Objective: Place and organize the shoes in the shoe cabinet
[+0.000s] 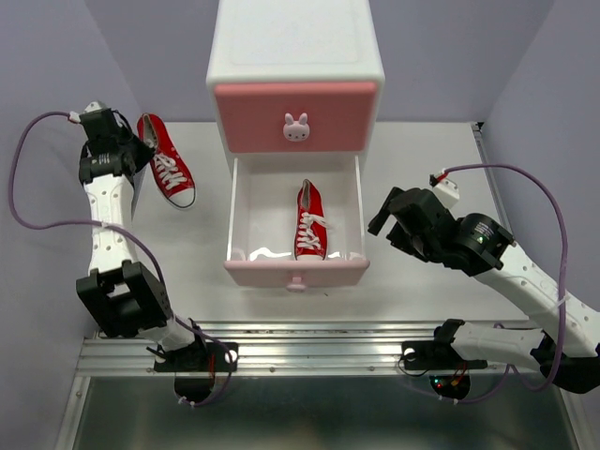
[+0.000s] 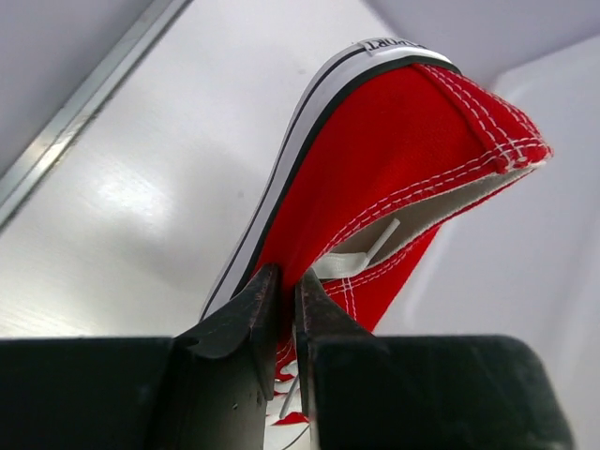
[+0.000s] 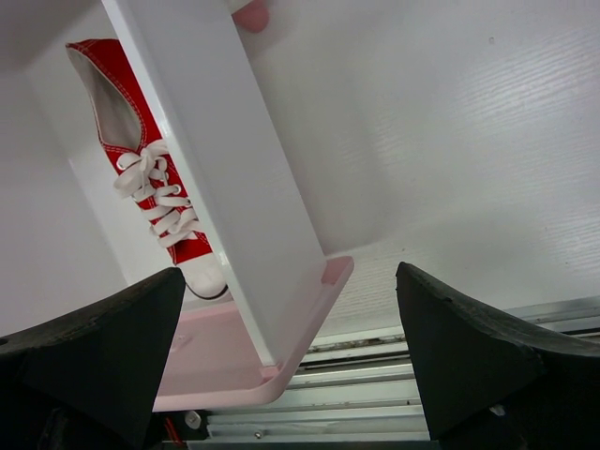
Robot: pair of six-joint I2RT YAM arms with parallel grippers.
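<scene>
Between the left gripper's (image 2: pixel 286 281) nearly closed fingers sits the side wall of a red shoe (image 2: pixel 375 169), pinched near the laces. Its sole is clear of the table (image 1: pixel 422 169). It hangs left of the shoe cabinet (image 1: pixel 295 56), whose lower drawer (image 1: pixel 295 273) is open with the other red shoe (image 1: pixel 310 220) inside, toe toward the front, just right of the middle. The right gripper (image 3: pixel 289 272) hovers wide open and empty beside the drawer's right wall. The step in hand looks like bringing over the second red shoe. Next it must clear the drawer rim and settle left of its mate, parallel.
</scene>
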